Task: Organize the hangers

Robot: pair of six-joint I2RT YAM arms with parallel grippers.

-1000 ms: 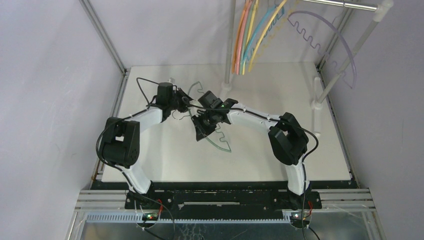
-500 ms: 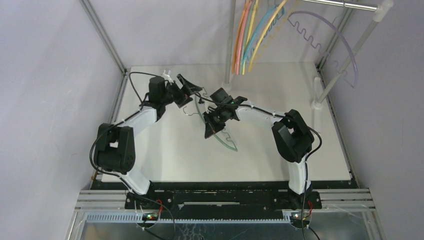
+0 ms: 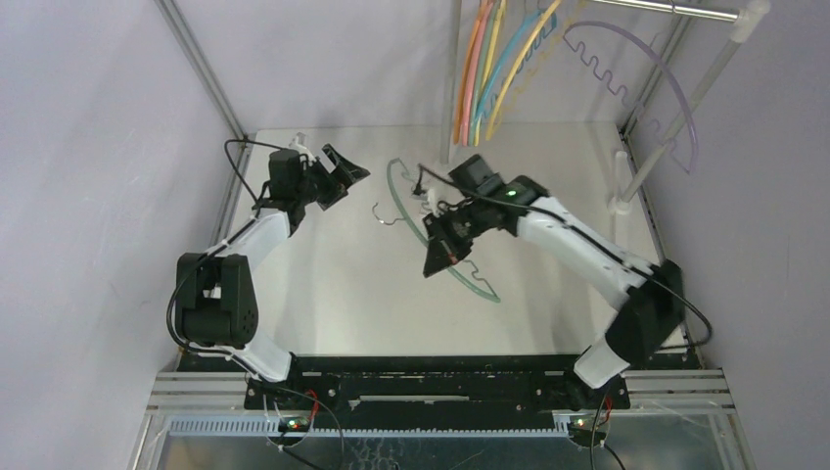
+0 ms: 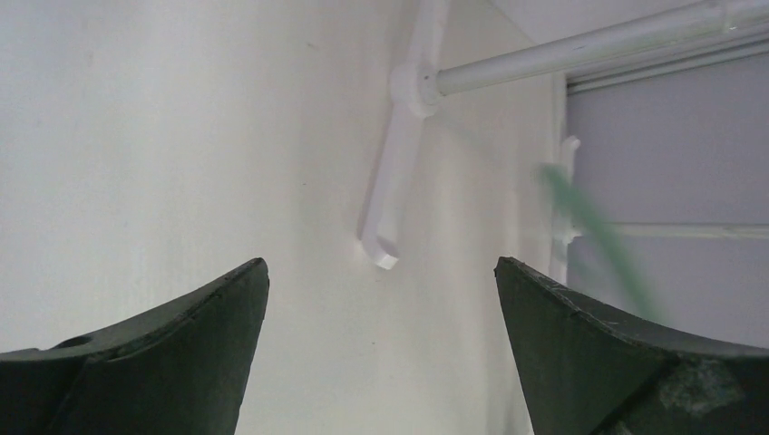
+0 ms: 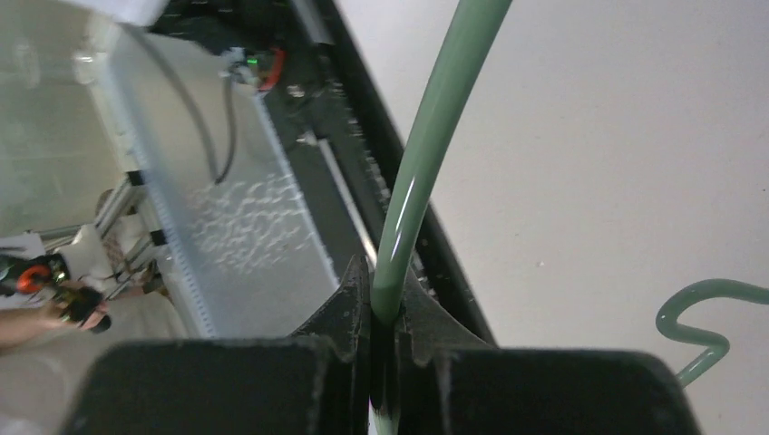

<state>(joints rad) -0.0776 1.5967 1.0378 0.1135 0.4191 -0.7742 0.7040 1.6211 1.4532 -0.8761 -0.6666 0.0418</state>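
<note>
A green hanger (image 3: 477, 284) is held over the middle of the table, its small hook (image 3: 382, 215) pointing left. My right gripper (image 3: 440, 253) is shut on its curved bar. The right wrist view shows the green hanger (image 5: 426, 154) pinched between the fingers of my right gripper (image 5: 385, 294), with a wavy edge at the right. My left gripper (image 3: 341, 176) stands open at the back left, apart from the hanger; in its wrist view the left gripper (image 4: 381, 272) has nothing between its fingers. Orange, pink, yellow and teal hangers (image 3: 484, 69) and a pale purple hanger (image 3: 641, 73) hang on the rack.
The white rack has an upright pole (image 3: 450, 98) at the back middle, a metal top rod (image 3: 675, 10) and a foot (image 3: 620, 191) at the right edge. The left wrist view shows a rack foot (image 4: 390, 199) ahead. Grey walls close in the table on both sides.
My left gripper has opened, let go of the green hanger and drawn back to the left. The right arm has carried the hanger to the right, its grip tighter.
</note>
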